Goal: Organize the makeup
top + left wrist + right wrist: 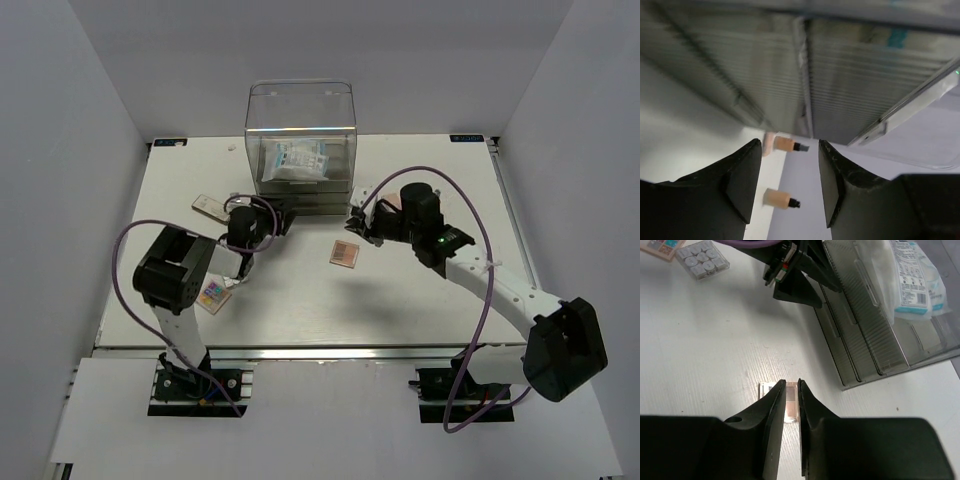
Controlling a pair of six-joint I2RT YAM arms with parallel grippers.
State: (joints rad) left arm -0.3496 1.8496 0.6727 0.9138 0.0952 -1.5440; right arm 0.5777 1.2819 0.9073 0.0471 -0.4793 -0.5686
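My left gripper [268, 216] [790, 145] stands open at the left front of the clear drawer box [300, 125], with nothing between its fingers. Past it, two tan dark-capped bottles [784, 144] [776, 198] lie on the table. My right gripper [357, 222] [791, 384] hangs above the table right of the drawers, its jaws a narrow slit apart and holding nothing. A flat peach palette [344, 253] [791, 405] lies below it. The white-blue packet [297, 160] [912, 280] rests inside the box.
A white palette of round pans [210, 207] [702, 260] lies left of the box. A multicoloured palette [213, 295] [657, 246] sits by the left arm. The box's ribbed drawer fronts [865, 325] face the arms. Purple cables loop over both arms.
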